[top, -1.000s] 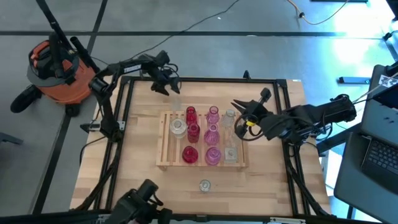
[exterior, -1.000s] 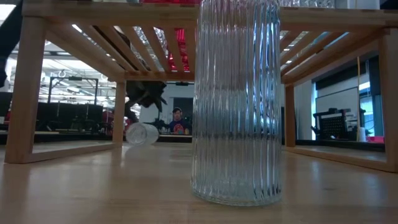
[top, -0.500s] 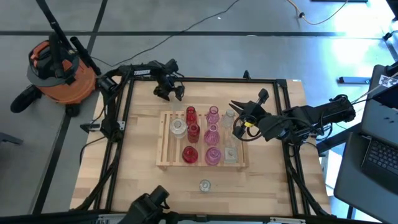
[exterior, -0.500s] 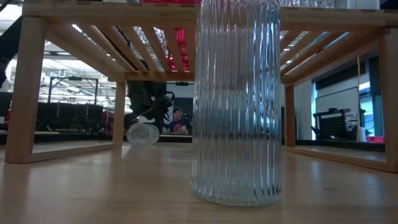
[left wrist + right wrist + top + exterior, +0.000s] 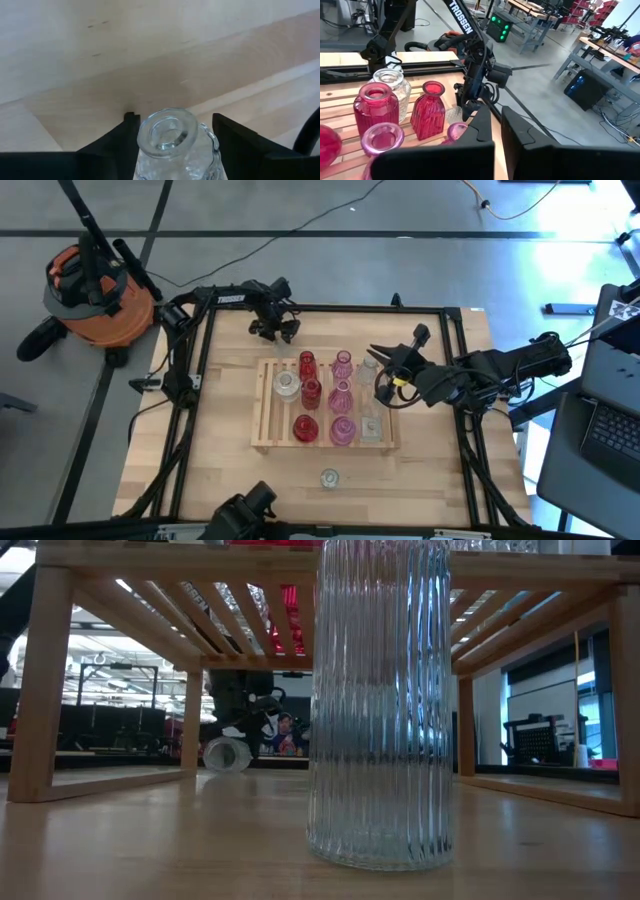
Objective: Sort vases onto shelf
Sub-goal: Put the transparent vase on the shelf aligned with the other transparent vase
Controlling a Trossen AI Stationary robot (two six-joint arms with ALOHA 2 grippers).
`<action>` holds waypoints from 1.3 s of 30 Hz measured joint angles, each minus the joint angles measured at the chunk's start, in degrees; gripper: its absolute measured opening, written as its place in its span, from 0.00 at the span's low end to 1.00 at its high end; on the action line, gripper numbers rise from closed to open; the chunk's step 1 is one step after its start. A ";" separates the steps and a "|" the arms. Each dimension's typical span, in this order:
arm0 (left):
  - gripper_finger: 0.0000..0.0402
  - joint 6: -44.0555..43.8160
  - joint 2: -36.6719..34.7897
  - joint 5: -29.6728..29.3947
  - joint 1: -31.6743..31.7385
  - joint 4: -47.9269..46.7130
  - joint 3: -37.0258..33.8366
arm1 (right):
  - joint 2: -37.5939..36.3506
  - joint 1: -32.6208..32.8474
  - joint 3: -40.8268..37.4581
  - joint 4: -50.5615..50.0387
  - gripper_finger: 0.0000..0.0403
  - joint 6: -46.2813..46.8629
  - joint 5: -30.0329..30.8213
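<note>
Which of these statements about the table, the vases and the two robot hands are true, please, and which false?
1. The left hand has a clear vase between its fingers. True.
2. That vase stands on the shelf. False: it lies on the table, behind the shelf.
3. The right hand is shut. True.
4. Every vase is on the shelf. False: a ribbed clear vase stands on the table in front of it.

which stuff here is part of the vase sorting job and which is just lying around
Job:
- shelf
- pink, red and clear vases on it
- clear vase lying between the left gripper jaws
- ribbed clear vase on the table

Lying about:
- orange vacuum
- floor cables
- laptop
</note>
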 joint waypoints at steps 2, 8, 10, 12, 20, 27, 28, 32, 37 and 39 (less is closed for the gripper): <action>0.53 -0.18 0.00 0.00 0.00 0.39 0.00 | -0.02 0.00 0.00 -0.02 0.00 0.00 -0.59; 0.53 -0.11 0.00 0.25 0.00 1.22 0.00 | -0.02 0.00 0.00 0.00 0.00 0.00 -0.99; 0.53 0.47 -0.25 0.98 0.01 1.28 -0.02 | -0.02 0.00 0.00 0.06 0.00 -0.01 -2.10; 0.53 1.39 -0.87 1.16 0.02 1.28 -0.02 | -0.02 0.00 -0.01 0.10 0.00 -0.02 -2.55; 0.43 2.72 -7.71 1.02 0.45 1.64 0.02 | -0.04 0.00 -0.01 0.19 0.00 -0.02 -4.05; 0.25 4.29 -13.25 -0.50 0.18 0.85 0.04 | -0.04 -0.02 -0.02 0.09 0.00 -1.64 -4.49; 0.23 4.39 -13.51 -0.67 0.02 0.71 0.04 | -0.04 -0.02 -0.02 0.08 0.00 -1.74 -4.76; 0.16 7.13 -13.70 -1.81 0.00 -1.96 0.02 | -0.04 -0.02 -0.02 0.09 0.00 -1.77 -7.31; 0.15 17.80 -13.70 -5.23 -0.11 -4.01 0.02 | -0.04 -0.02 -0.02 0.17 0.00 -1.81 -10.97; 0.17 18.89 -13.70 -5.55 -0.12 -4.00 0.02 | -0.04 -0.02 -0.02 0.33 0.00 -1.49 -11.55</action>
